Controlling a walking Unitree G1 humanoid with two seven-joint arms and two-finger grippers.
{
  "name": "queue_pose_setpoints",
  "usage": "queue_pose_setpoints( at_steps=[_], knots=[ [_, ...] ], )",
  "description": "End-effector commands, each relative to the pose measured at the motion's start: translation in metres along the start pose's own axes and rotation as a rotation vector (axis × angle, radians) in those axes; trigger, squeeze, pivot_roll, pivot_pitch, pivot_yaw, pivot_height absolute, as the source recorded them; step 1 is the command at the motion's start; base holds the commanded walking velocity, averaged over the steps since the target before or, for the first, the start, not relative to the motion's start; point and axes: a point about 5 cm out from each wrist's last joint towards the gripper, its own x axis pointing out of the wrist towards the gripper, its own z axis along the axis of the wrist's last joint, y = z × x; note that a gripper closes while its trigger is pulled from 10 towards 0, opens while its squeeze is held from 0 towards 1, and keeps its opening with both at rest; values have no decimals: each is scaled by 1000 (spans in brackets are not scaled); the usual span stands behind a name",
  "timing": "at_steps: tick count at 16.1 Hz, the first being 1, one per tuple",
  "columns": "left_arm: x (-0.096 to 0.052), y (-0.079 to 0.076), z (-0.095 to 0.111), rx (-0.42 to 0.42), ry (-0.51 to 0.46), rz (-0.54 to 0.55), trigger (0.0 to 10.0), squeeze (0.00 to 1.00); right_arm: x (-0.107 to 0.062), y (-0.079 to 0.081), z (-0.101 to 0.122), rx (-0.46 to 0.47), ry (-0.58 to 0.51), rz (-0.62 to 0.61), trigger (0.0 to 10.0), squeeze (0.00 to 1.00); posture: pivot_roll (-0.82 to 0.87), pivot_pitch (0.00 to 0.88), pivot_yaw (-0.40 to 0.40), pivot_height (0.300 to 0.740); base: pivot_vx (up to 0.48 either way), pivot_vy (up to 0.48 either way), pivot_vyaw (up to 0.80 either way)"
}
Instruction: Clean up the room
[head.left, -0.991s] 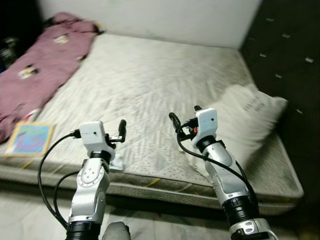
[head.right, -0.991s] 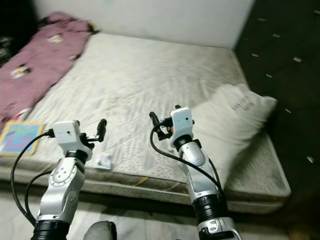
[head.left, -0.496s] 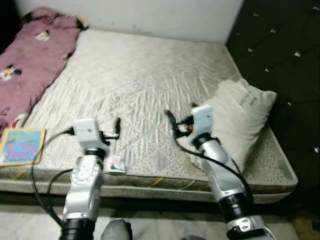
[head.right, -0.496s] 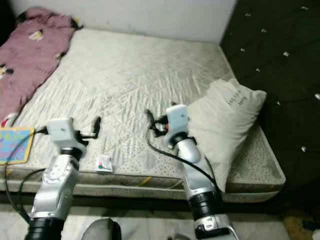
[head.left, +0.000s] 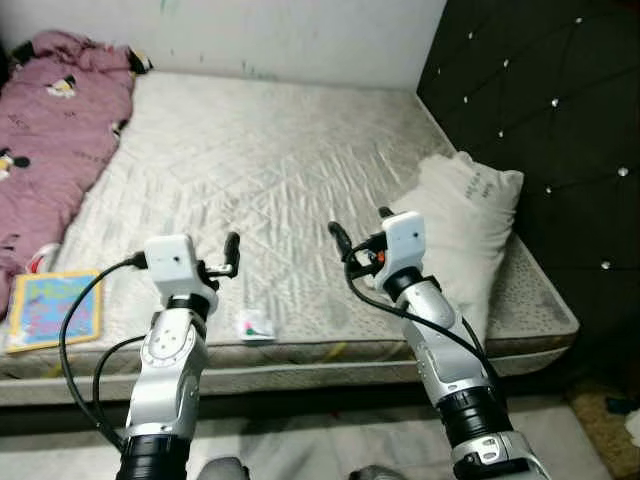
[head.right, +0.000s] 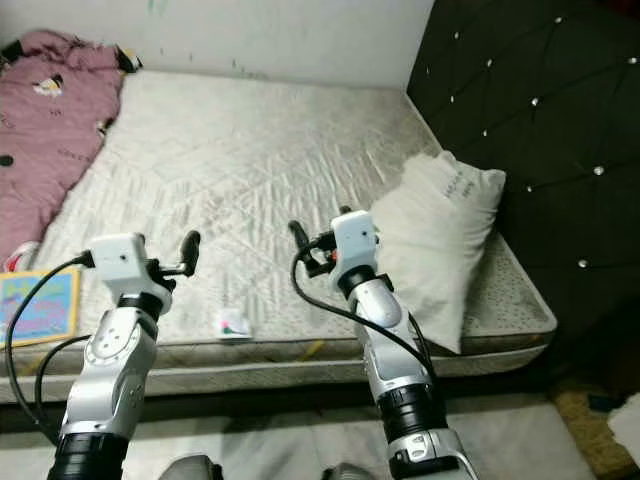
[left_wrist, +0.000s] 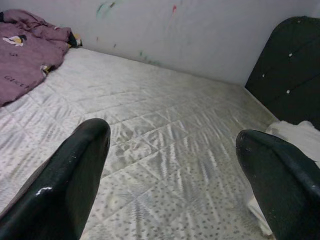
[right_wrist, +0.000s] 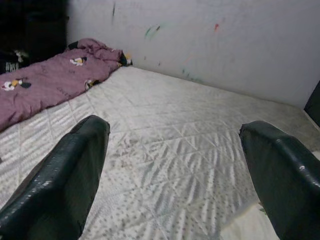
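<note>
I am holding both pincers, left gripper (left_wrist: 170, 165) and right gripper (right_wrist: 175, 165), spread wide over the quilted mattress (head.left: 260, 170); soft pillow (head.left: 460, 225), maroon blanket (head.left: 50, 130), book (head.left: 55, 308) lying around.

Pink blanket (head.left: 45, 130) cut off at left edge. Print on small packet (head.left: 256, 325) near mattress (head.left: 270, 160) front edge too small to read. Book (head.left: 55, 308) cover lettering illegible. Pillow (head.left: 465, 235) lower part hidden behind right arm. Pale thing (head.right: 625, 425) at right edge unidentifiable.
</note>
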Motion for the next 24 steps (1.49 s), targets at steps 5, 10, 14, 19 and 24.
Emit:
queue_pose_setpoints(
  at_steps=[5,10,14,19,24],
  knots=[
    [1,-9,2,-23,-11,-18,10000,0,-4,-11,-2,-6,13,-24,10000,0,81,0,-87,740,0,0,0],
    [-1,1,3,14,-22,32,10000,0,-6,-11,-1,-17,3,-25,10000,0,83,0,-83,740,0,0,0],
    [-2,12,-9,63,8,79,10000,0,-5,-7,-10,-17,20,-27,10000,0,86,0,-65,740,0,0,428],
    [16,5,-5,127,-17,51,10000,0,6,-5,-11,-64,32,-49,10000,0,86,0,-30,740,0,0,0],
    [19,1,-4,151,-35,47,10000,0,7,-5,-15,-43,43,-63,10000,0,69,0,-20,740,0,0,0]
  ],
)
